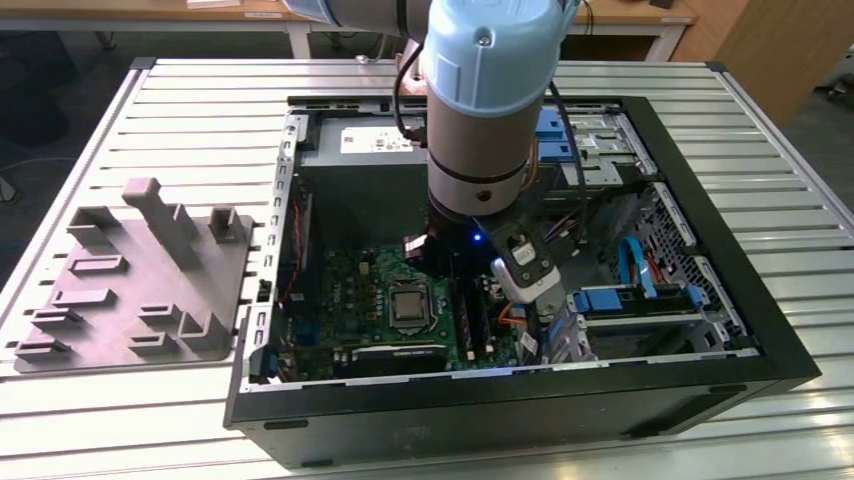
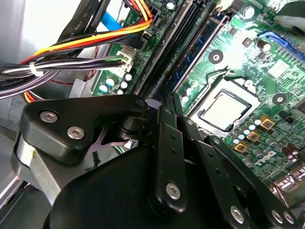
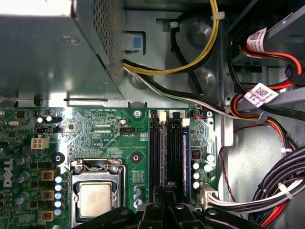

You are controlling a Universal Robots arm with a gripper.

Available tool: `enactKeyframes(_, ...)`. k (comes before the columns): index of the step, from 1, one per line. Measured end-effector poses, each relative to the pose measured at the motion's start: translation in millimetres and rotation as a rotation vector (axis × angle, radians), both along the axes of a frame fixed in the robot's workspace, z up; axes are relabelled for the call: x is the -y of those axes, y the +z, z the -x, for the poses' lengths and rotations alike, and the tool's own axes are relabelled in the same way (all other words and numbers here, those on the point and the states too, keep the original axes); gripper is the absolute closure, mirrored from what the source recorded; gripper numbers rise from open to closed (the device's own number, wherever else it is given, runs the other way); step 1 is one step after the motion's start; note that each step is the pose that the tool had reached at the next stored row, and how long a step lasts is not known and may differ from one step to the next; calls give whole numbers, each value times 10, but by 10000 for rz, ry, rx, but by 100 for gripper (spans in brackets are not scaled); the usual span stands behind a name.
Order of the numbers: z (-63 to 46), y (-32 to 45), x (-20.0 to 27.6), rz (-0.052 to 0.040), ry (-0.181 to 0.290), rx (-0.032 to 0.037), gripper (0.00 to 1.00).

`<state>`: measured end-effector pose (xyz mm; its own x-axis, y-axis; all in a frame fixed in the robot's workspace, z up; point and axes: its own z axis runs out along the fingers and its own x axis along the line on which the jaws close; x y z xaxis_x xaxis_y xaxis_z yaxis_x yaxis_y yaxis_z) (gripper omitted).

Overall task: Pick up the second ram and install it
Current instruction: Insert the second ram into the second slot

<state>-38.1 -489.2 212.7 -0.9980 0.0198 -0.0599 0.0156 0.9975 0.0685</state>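
One open computer case [image 1: 747, 330], one green motherboard [image 3: 109, 129], one processor socket [image 3: 95, 198], four memory slot rails [image 3: 169, 152], one grey fixture plate [image 1: 134, 290], one robot arm [image 1: 487, 110], one slatted table [image 1: 174, 110].

The pincer [image 3: 167, 200] tips (closely pressed together) hide the slot rails' [image 3: 164, 148] near ends.

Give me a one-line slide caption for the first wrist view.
Gripper poised over the motherboard's memory slots, beside the CPU socket, inside the open computer case.
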Motion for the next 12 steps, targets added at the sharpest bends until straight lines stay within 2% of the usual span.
enactKeyframes(9,-1,-10,-3,-17,0,5,87)
enactKeyframes(10,-1,-12,-3,-19,-1,6,81)
enactKeyframes(12,0,-7,-1,-4,0,1,81)
